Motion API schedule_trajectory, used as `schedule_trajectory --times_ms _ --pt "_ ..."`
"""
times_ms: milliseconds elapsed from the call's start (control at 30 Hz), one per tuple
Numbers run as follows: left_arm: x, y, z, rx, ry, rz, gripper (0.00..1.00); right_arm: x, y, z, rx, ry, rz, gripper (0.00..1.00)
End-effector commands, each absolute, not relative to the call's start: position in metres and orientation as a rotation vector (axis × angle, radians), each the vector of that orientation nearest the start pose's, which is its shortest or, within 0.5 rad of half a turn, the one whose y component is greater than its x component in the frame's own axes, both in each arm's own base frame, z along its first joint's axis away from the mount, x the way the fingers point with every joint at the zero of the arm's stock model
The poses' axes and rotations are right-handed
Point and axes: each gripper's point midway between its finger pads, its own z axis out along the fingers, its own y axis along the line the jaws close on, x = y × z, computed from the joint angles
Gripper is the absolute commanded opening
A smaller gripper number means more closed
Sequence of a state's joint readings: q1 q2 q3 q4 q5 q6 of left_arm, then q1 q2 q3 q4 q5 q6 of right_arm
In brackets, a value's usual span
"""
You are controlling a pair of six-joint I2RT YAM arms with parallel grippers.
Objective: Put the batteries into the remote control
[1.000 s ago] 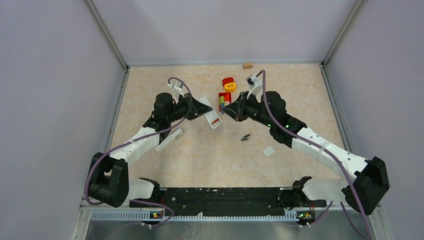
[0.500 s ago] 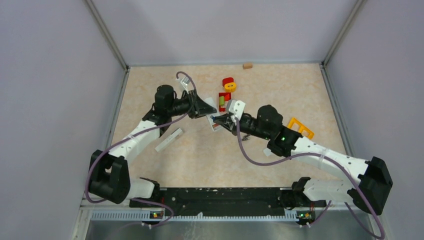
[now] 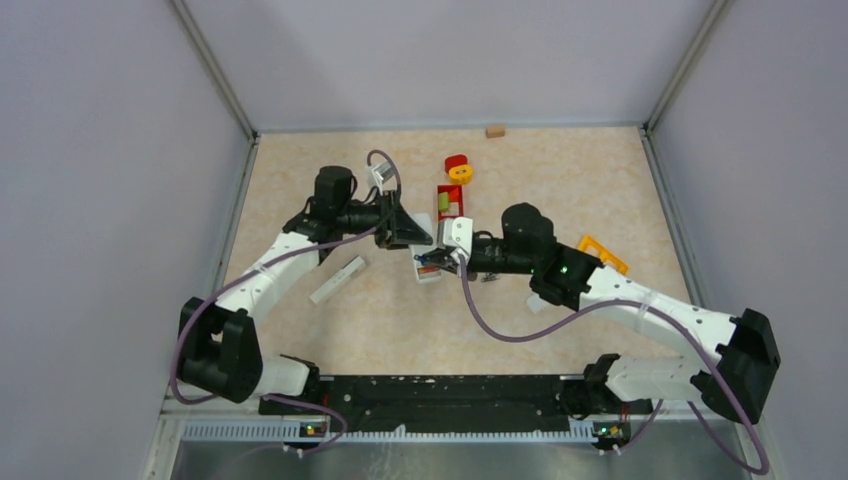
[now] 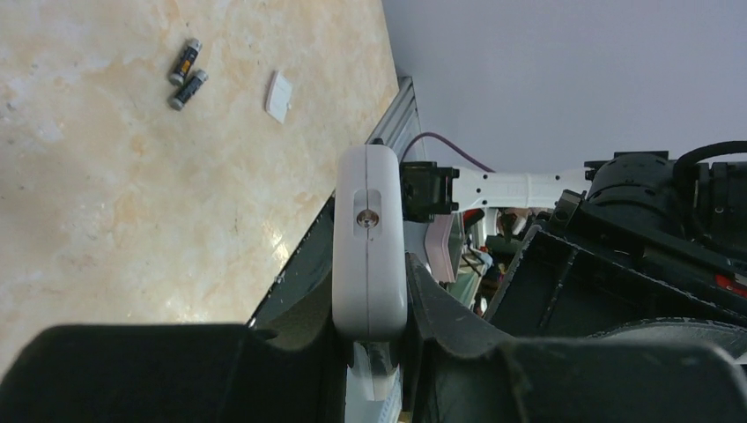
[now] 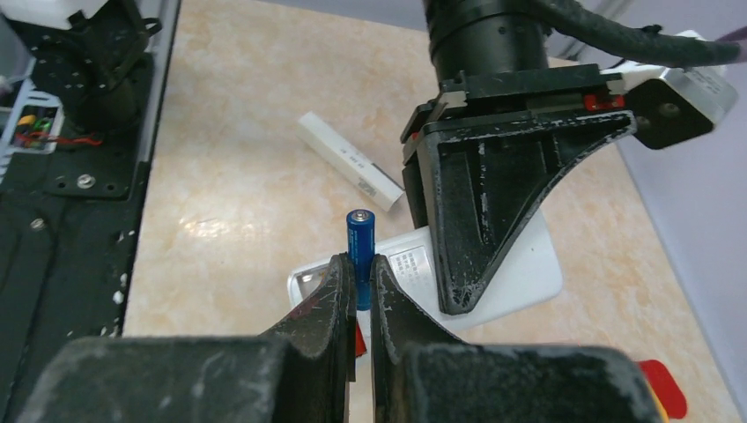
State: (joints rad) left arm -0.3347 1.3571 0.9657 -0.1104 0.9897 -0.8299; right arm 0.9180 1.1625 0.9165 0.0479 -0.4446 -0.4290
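Top external: right hand (image 3: 432, 261) nearer remote (image 3: 429, 276)

batt (image 5: 360, 231) in right claw (image 5: 361, 266), just by end of remote (image 4: 368, 238) in left claw (image 4: 366, 319).

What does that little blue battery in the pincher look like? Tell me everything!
The blue battery is a small shiny cylinder with a silvery cap on its free end. Its lower part is pinched between the black fingers of the right gripper; the top sticks out. The white remote sits just behind it; whether they touch is unclear.
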Motion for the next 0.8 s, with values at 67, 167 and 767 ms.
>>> schedule_trajectory --times_ms 67,167,767 --pt "0.247 -0.261 0.251 0.231 2.263 -1.741 0.0 0.16 0.358 0.278 -1.49 1.115 0.89 0.0" --pt "0.245 -0.262 0.25 0.258 2.258 -1.75 0.0 0.15 0.357 0.275 -1.529 1.115 0.937 0.0" --pt "0.233 -0.261 0.254 0.362 2.228 -1.816 0.0 0.16 0.364 0.266 -1.517 1.111 0.91 0.0"
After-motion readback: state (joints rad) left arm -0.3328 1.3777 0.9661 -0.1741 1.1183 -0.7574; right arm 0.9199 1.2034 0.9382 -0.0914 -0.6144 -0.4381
